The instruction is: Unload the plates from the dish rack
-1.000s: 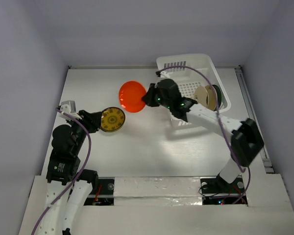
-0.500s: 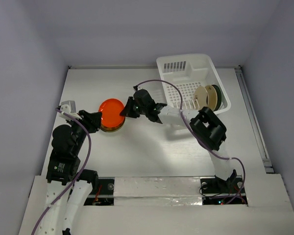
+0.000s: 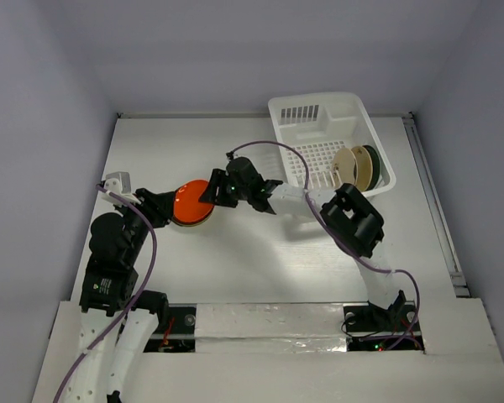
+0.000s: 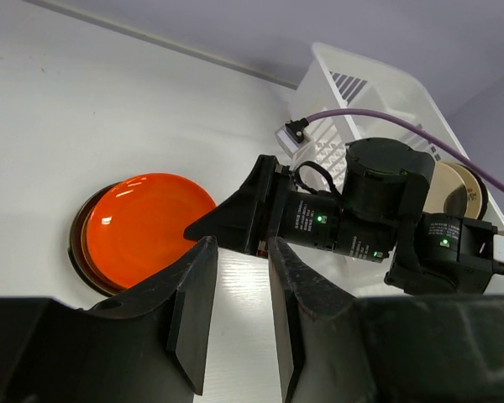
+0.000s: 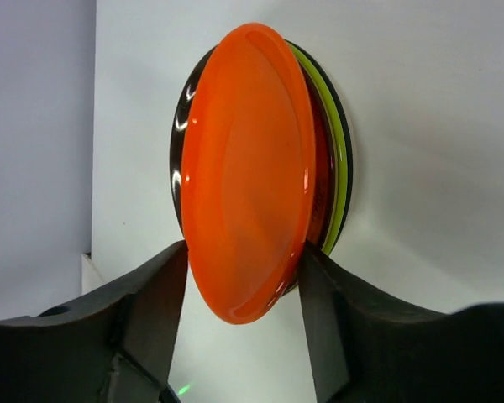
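The red-orange plate (image 3: 191,201) lies on top of a stack on the table, left of the dish rack (image 3: 319,102). In the right wrist view the plate (image 5: 248,168) covers a lime green plate (image 5: 343,168) and a black one (image 5: 178,159). My right gripper (image 3: 208,195) is open, its jaws standing either side of the red-orange plate's near edge (image 5: 244,252). My left gripper (image 3: 160,206) sits just left of the stack, nearly shut with only a narrow slit and nothing in it (image 4: 239,248). A beige plate (image 3: 346,165) and a dark green plate (image 3: 370,164) stand upright in the rack.
The rack sits at the table's back right, against the rear wall. My right arm's purple cable (image 3: 273,147) loops over the rack's left side. Walls close in the table on the left, back and right.
My right gripper carried the red-orange plate left and down from beside the rack onto the stack, covering the patterned yellow plate, then opened its jaws. The left arm stayed still.
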